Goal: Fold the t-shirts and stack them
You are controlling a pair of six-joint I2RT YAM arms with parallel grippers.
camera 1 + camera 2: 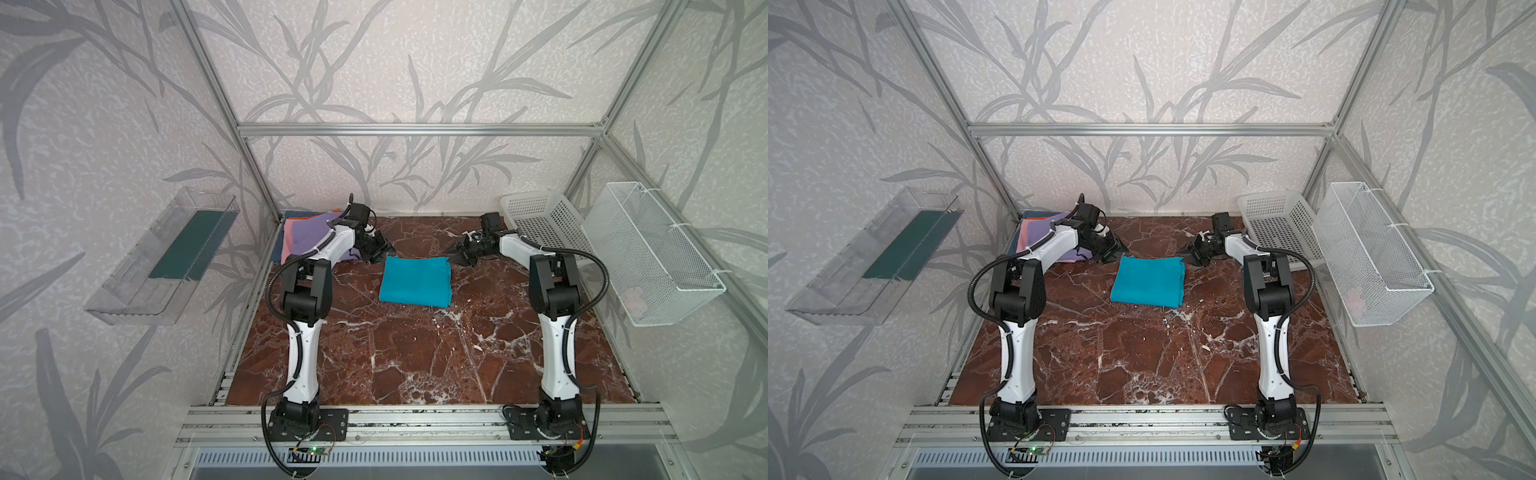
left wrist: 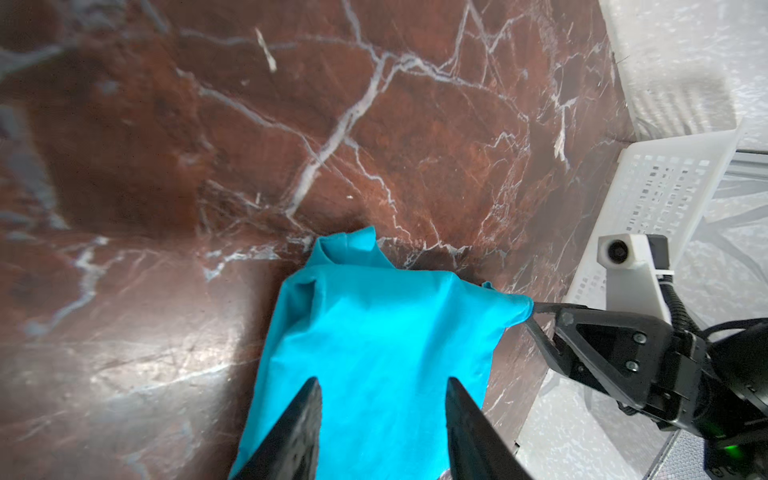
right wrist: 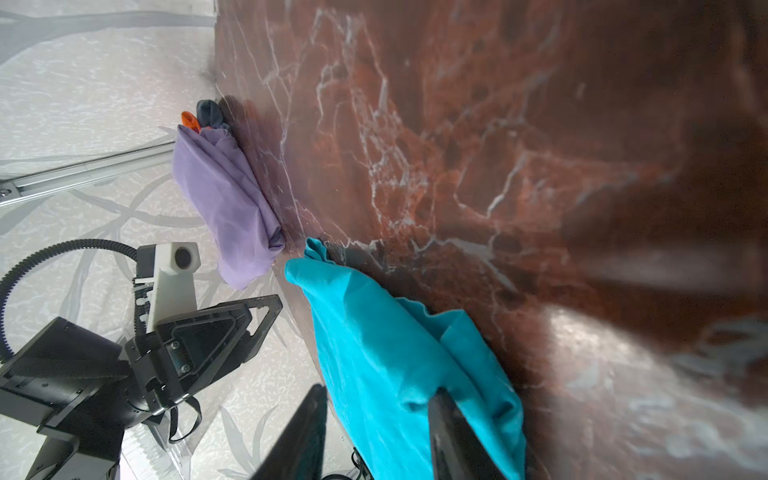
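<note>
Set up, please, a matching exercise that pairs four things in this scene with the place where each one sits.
Things
1. teal t-shirt
2. lilac t-shirt
3. white plastic basket
4. wire mesh basket

Places
A. hung up at the right, clear of the table
B. folded flat in the middle of the table
C. standing in the table's far right corner
D. on top of the stack in the table's far left corner

Pairs: 1-B, 2-D, 3-C, 4-A
</note>
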